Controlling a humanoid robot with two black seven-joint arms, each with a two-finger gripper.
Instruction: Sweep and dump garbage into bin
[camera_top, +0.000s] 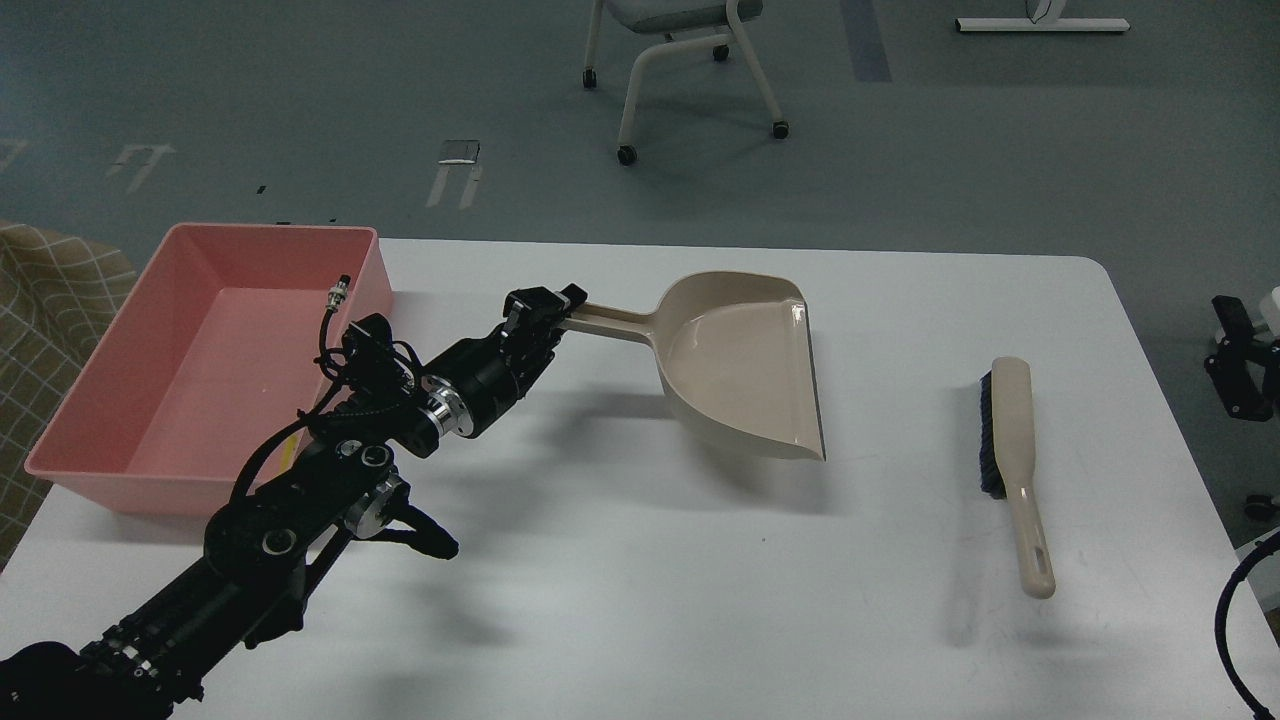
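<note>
The left tool (548, 312) is clamped on the handle end of the beige dustpan (740, 360), whose pan looks empty, its lip towards the brush (1010, 470). The right tool is out of view. No garbage shows on the bench (640, 600). The pink bin (215, 365) sits just left of the dustpan handle, seemingly empty. Judging by this, dumping looks done or the scraps are hidden; next likely calls for setting the dustpan down.
</note>
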